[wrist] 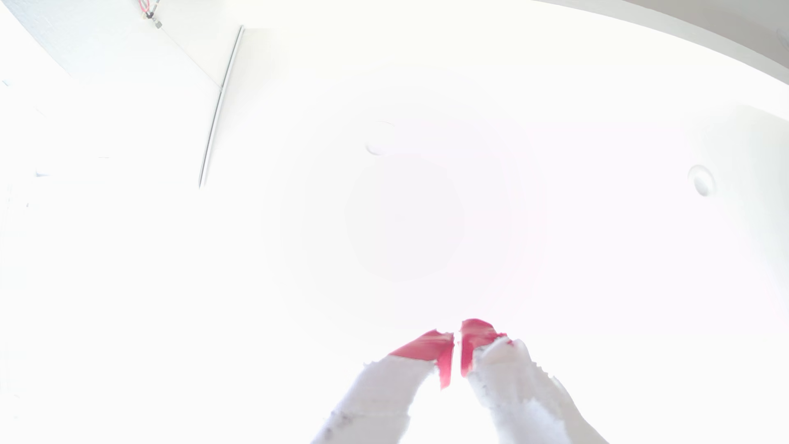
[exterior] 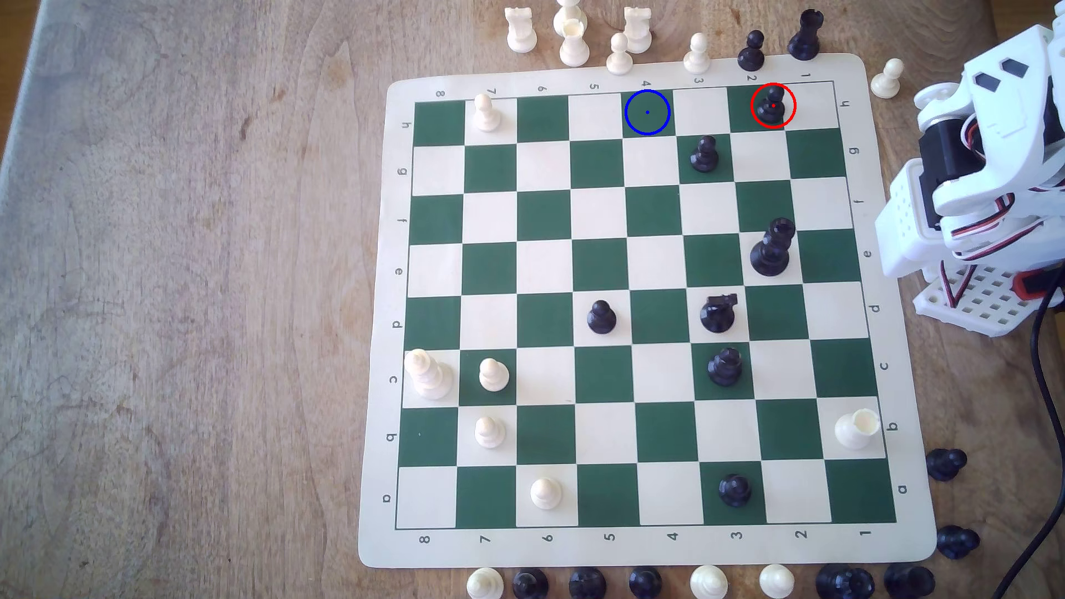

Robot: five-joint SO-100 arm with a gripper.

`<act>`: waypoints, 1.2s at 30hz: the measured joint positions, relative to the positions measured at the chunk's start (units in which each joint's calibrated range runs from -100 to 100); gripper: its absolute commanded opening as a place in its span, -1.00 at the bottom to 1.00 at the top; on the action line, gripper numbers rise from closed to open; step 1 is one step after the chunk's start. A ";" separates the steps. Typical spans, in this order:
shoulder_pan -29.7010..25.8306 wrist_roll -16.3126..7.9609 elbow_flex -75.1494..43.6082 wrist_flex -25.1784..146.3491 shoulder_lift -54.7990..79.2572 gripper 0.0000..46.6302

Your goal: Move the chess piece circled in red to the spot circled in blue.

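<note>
The chess piece circled in red [exterior: 771,108] is a small black pawn on a dark green square in the board's far row, near the exterior view's right corner. The spot circled in blue [exterior: 647,113] is a bare green square in the same row, two squares toward the exterior view's left. My white arm [exterior: 979,173] is folded up off the board at the exterior view's right edge. In the washed-out wrist view my gripper [wrist: 457,341] points at a bright white surface, its red-tipped fingers [wrist: 431,346] pressed almost together with nothing between them.
A black pawn [exterior: 704,154] stands one row nearer, between pawn and spot. A tall black piece [exterior: 772,247] and a black knight [exterior: 718,314] stand further down. Captured pieces line the mat's [exterior: 651,553] far and near edges. A white pawn [exterior: 886,78] and a black cable [exterior: 1037,403] sit beside the arm.
</note>
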 measured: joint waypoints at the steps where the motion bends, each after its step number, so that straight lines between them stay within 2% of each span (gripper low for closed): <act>1: 0.00 0.00 0.00 0.00 0.00 -0.99; 7: 3.32 0.00 0.00 3.35 0.00 -0.99; 11: 4.13 0.24 -5.78 23.35 0.00 -0.99; 12: 5.38 0.24 -10.48 36.02 0.08 -0.99; 14: 6.86 0.24 -13.65 47.89 0.00 -0.99; 17: 12.61 0.24 -20.15 70.52 0.00 -0.99; 24: 20.50 -0.05 -30.37 102.31 0.00 -0.99; 29: 28.24 -0.68 -38.32 127.65 -0.34 -0.99; 30: 32.15 -2.34 -40.49 137.21 -1.59 -0.99; 32: 36.06 -7.03 -41.75 145.50 -3.10 -0.99; 33: 38.05 -10.01 -42.39 148.37 -3.52 -0.99; 34: 41.45 -14.65 -43.47 152.51 -3.60 -0.99; 36: 42.85 -16.80 -43.83 155.22 -3.60 -0.89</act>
